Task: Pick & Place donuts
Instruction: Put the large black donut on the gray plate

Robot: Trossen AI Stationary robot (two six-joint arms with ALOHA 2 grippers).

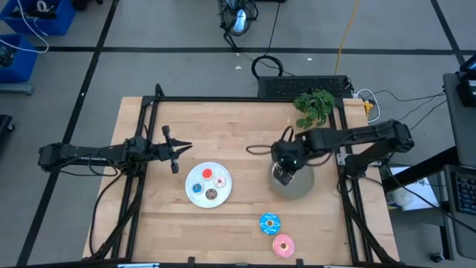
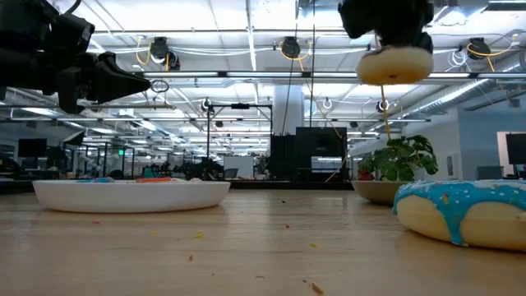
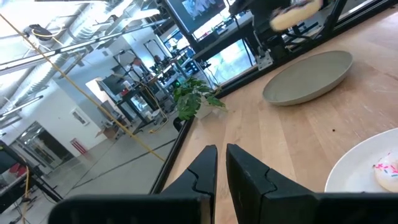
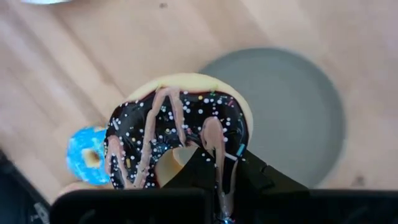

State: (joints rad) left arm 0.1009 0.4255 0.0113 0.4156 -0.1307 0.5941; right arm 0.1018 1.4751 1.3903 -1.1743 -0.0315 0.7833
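Left tool [image 1: 181, 149], fingers slightly open on nothing, waits left of the grey round plate [image 1: 301, 186]. My right tool [image 1: 283, 173] pinches the brown sprinkled donut [image 4: 177, 134] through its ring above that plate; it looks light and firm.

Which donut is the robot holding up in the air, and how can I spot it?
Find the grey plate on the right side of the wooden table. Just above it, the right gripper holds the brown sprinkled donut up in the air. Unlike the blue donut and pink donut lying on the table, it has dark chocolate icing with tiny coloured sprinkles.
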